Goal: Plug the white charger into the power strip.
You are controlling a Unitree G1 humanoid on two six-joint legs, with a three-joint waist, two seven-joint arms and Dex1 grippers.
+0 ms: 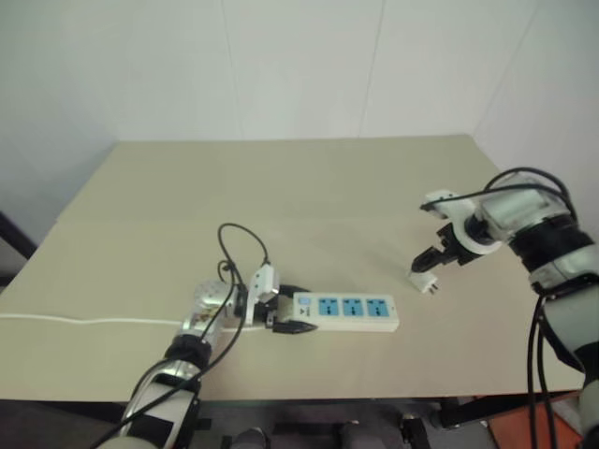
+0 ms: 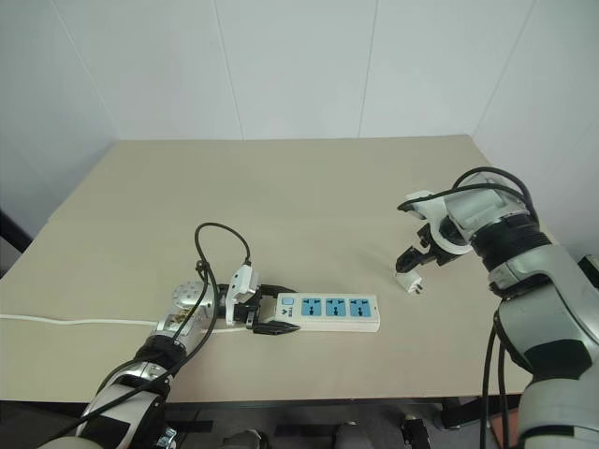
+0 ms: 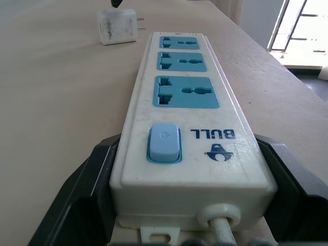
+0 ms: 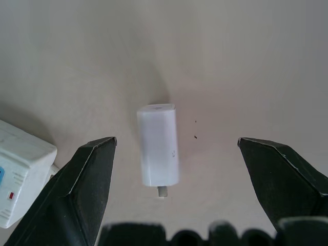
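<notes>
White charger [image 4: 158,145] flat on table [image 1: 309,196], between spread right fingers [image 4: 82,184]

White power strip [image 3: 189,154] with 3 blue sockets; white charger [image 4: 158,143], perhaps faintly marked.

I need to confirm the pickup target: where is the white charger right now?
The white charger lies flat on the table, right of the power strip, directly beneath the open right gripper.

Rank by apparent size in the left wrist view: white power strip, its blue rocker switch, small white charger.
1. White power strip, largest.
2 and 3. Blue rocker switch and small white charger look alike; the charger lies farther off, so unranked.
</notes>
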